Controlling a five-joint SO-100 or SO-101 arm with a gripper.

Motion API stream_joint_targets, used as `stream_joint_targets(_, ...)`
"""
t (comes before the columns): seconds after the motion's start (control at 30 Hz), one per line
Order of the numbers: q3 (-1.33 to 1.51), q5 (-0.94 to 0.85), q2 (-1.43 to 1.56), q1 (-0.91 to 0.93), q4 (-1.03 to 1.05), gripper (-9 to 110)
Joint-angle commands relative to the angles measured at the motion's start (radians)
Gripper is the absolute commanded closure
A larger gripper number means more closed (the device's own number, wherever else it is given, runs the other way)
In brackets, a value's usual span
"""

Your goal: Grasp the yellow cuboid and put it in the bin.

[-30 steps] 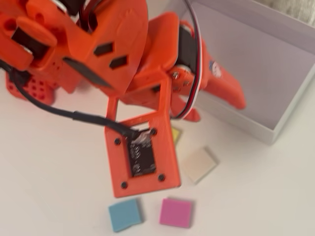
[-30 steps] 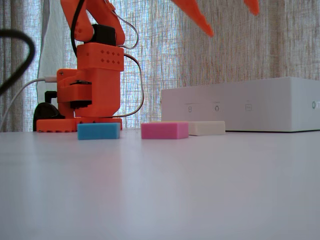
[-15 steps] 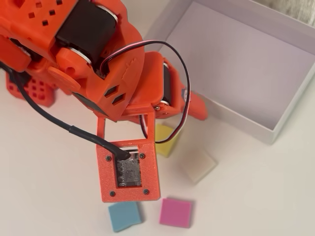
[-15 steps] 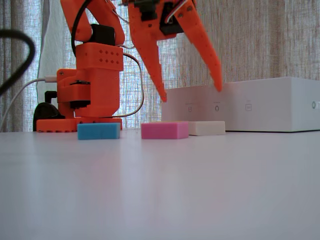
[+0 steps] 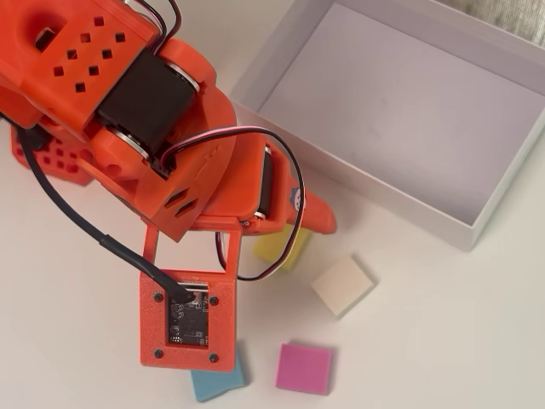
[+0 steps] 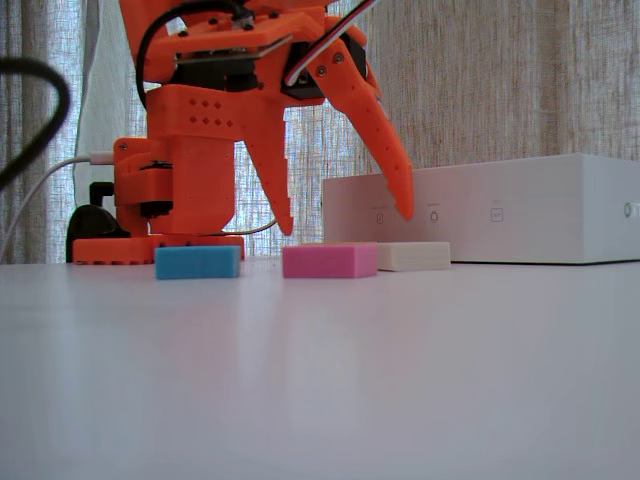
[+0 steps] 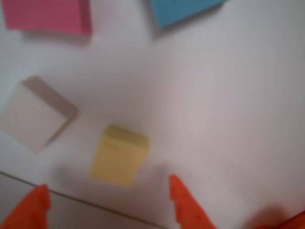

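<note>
I have nothing delivered yet: the large shallow white cardboard-like bin (image 5: 477, 226) with its pale lavender-grey floor lies empty in the overhead view, at the upper right. The grasp, the lift, the carry and the drop all remain, by my reckoning.

My orange printed arm (image 5: 145, 111) reaches out from the upper left of the overhead view and bends down over the blocks, its wrist board facing up. In the fixed view the two-finger gripper (image 6: 345, 222) hangs above the table with its jaws spread wide and nothing between them; both tips are clear of the surface.

The small pale yellow foam-like cuboid (image 7: 119, 155) rests flat on the white table (image 7: 228, 95), loose. In the wrist view it sits just ahead of the gap between the two orange fingertips (image 7: 178, 193), slightly to the right one's side of centre. In the overhead view it peeks out from under the arm, just beside the bin's near wall.

Around it lie a cream-beige block (image 5: 343, 285), a pink block (image 5: 304, 368) and a blue block (image 5: 217, 379), all apart from it.
</note>
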Motion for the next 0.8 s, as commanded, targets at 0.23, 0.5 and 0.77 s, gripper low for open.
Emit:
stream_joint_targets(0.23,0.021,0.006,-0.052,0.018,-0.049,69)
stream_joint_targets(0.5,0.028,0.006,-0.129,0.023,-0.146,77)
stream_joint_targets(0.77,0.055,0.011,-0.143,0.009,-0.184,85)
